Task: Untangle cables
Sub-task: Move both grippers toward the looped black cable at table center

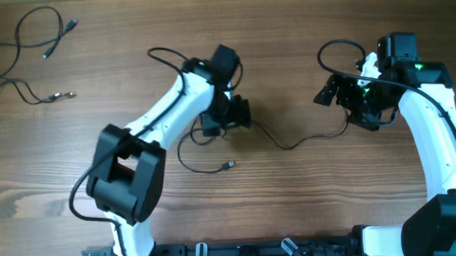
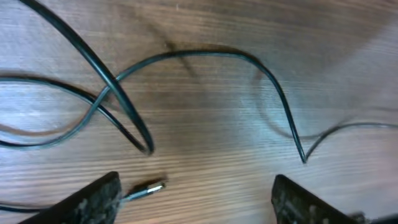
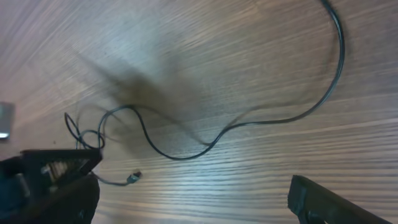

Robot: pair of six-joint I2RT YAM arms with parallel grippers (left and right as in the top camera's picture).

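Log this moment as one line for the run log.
left gripper: open, over cable loop | right gripper: open, empty | cable: slack on table

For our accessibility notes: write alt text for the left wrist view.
A thin black cable lies on a wood-grain table, its strands crossing at left and kinking sharply at right. The left gripper is open, its two dark fingertips in the bottom corners; a small silvery plug lies close to the one at bottom left.
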